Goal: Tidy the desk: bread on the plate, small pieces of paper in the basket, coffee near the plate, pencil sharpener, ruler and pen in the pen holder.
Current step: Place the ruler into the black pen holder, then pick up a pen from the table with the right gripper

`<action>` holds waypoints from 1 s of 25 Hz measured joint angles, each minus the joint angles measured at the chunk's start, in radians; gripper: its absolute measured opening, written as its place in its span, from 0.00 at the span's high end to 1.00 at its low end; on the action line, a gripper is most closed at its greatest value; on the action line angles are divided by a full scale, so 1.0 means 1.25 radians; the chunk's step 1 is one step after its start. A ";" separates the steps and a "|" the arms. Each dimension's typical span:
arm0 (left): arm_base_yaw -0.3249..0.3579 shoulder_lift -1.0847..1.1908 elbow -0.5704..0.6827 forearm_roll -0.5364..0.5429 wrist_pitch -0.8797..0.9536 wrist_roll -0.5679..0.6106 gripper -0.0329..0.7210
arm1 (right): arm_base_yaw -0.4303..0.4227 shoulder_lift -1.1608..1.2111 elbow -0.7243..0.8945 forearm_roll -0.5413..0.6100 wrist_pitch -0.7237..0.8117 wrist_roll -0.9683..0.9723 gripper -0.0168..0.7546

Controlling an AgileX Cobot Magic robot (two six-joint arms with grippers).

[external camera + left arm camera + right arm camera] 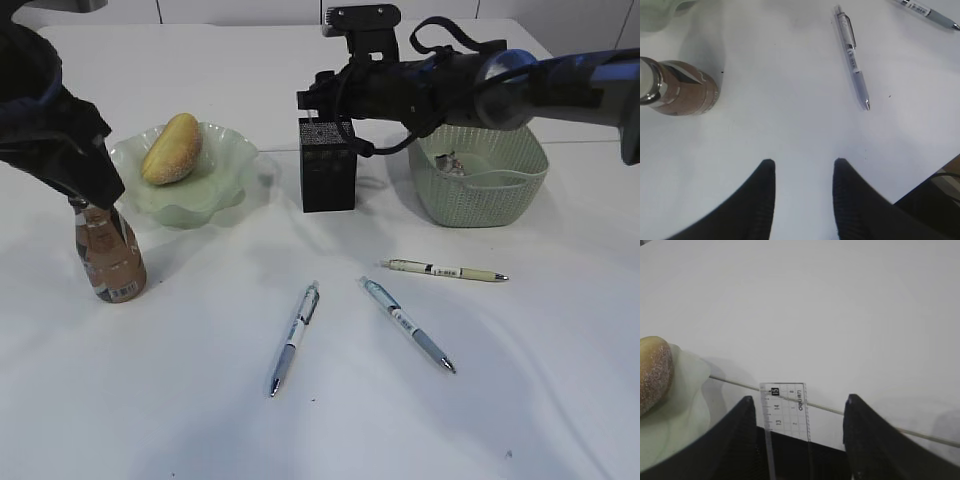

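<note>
right pincer [797, 412] is spread over the pen holder [327, 165] with the ruler [787, 412] standing loose between its fingers, not pinched; it might tip out onto the worktop [320, 400] if bumped

pens 3 [296, 338] | bread 1 [172, 148] | plate 1 [232, 150] | coffee 1 [108, 256] | basket 1 [490, 190] | pen holder 1 [327, 178] | ruler 1 [786, 410]

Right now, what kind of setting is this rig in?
Likely a staged desk-tidying setup in a lab or office: a plain white tabletop holding stationery and snacks. Three pens lie loose, one near the middle, beside a black mesh pen holder, with a bun on a green glass plate.
</note>
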 joint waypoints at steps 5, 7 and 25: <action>0.000 0.000 0.000 0.000 0.000 0.000 0.60 | 0.000 -0.052 0.000 0.000 0.070 0.000 0.40; 0.000 0.000 0.000 0.000 0.000 0.000 0.60 | 0.000 -0.079 0.000 0.000 0.123 0.000 0.40; 0.000 0.000 0.000 -0.007 0.000 0.000 0.60 | 0.000 -0.332 0.000 0.021 0.647 -0.070 0.43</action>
